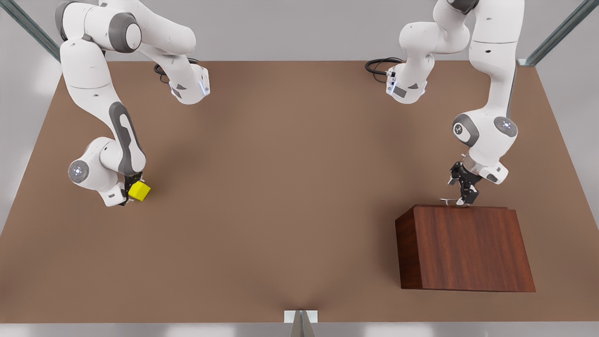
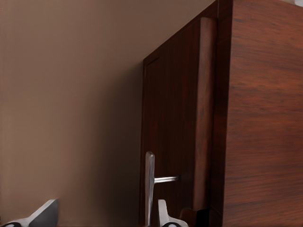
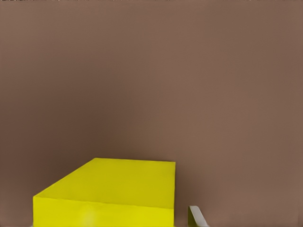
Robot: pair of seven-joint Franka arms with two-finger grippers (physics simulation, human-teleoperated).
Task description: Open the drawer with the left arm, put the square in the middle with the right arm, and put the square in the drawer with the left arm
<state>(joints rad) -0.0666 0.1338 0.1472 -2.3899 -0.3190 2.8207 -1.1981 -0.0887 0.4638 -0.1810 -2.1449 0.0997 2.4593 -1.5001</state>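
While the right tool (image 1: 132, 191) clamps the square (image 1: 139, 191) near the table's (image 1: 281, 187) left edge, the left tool (image 1: 463, 199), fingers apart, straddles the level handle (image 2: 149, 187) of the shut drawer (image 2: 165, 142) at the cabinet's (image 1: 468, 248) far face.

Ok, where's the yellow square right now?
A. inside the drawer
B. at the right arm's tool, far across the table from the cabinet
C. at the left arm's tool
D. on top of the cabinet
B: the yellow square sits at the right tool on the front view's left, while the left tool is at the cabinet.
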